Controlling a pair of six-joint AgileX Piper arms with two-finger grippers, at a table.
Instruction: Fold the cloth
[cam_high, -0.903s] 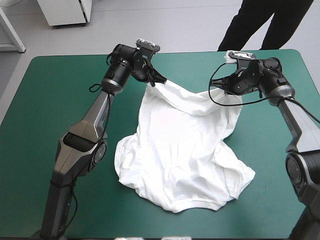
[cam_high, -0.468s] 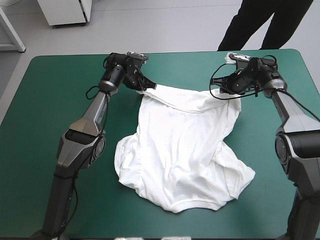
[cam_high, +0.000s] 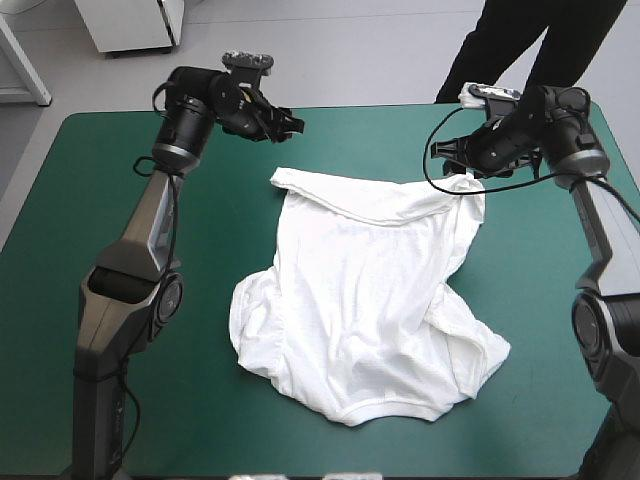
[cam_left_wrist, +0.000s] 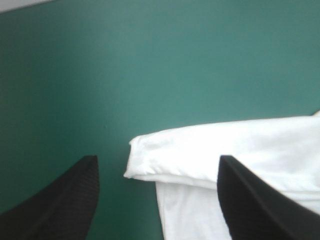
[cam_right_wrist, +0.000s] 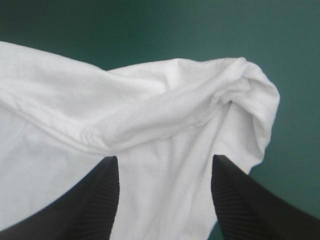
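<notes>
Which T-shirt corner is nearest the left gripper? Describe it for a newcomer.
The white T-shirt lies mid-table on the teal-green cover. Along its far edge runs a folded band; its left end is the corner, a blunt doubled tip lying flat, unlike the bunched right end.

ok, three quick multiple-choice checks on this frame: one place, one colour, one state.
1. Where is the left gripper relative to the white short-sleeved T-shirt?
A) clamped on its hem
B) near its far left corner, not touching
C) beneath it

2. What colour is the table cover?
A) teal-green
B) red
C) grey

3. How do the right gripper's black fingers stand?
A) shut on the shirt
B) open
C) out of view

Answers:
1 B, the high view shows bare cover between gripper and corner.
2 A, it is teal-green in every view.
3 B, the right wrist view shows them standing apart over the cloth.
</notes>
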